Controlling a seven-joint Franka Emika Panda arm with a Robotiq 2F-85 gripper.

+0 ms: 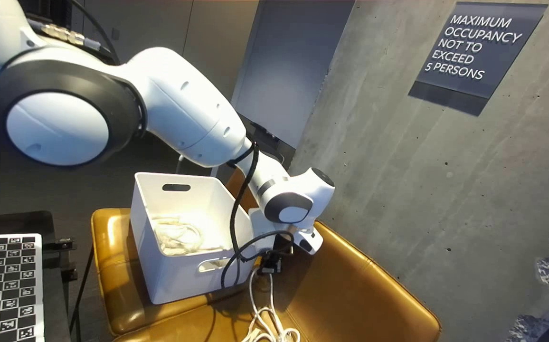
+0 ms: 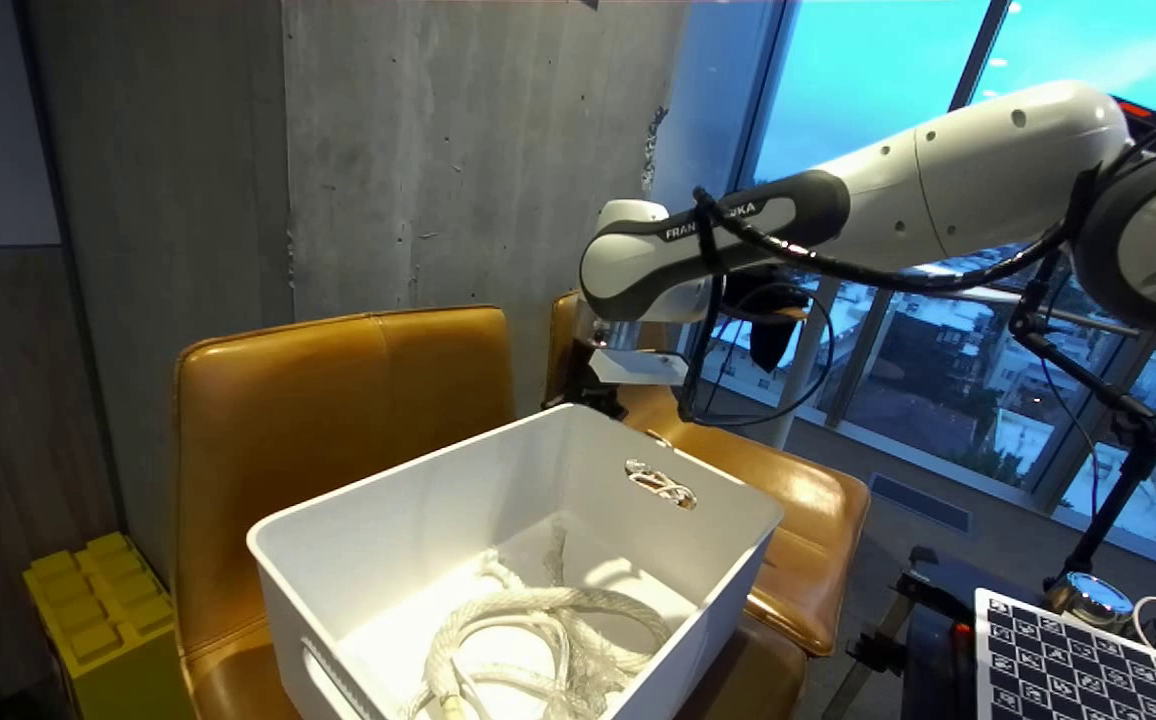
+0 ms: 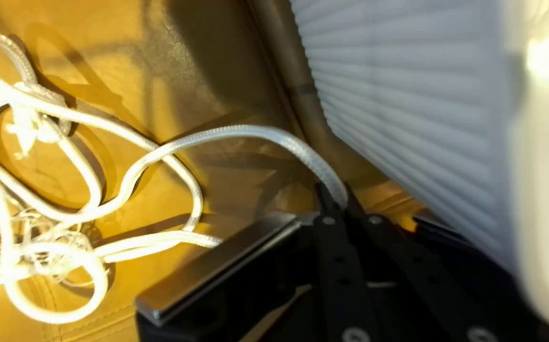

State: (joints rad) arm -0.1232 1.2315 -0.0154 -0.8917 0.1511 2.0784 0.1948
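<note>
Wrist view: pinching white braided cord (image 3: pixel 250 130) between closed tips of black Robotiq gripper (image 3: pixel 340 204), just beside white plastic bin (image 1: pixel 179 282). Probably light, limp, hard to damage; likely to snag where looped. Best held by single bare strand, away from tangle. Trails down in loose loops onto tan leather chair (image 1: pixel 360 294). In both exterior views, can make out off-white rope coil (image 2: pixel 538 600) inside bin; from wrist, only glare. Can judge grip from wrist and first exterior view.

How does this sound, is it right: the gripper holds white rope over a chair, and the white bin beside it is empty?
The bin isn't empty: both exterior views show looped rope inside it. The rest stands: the gripper holds white rope over a chair, with the white bin beside it.
</note>
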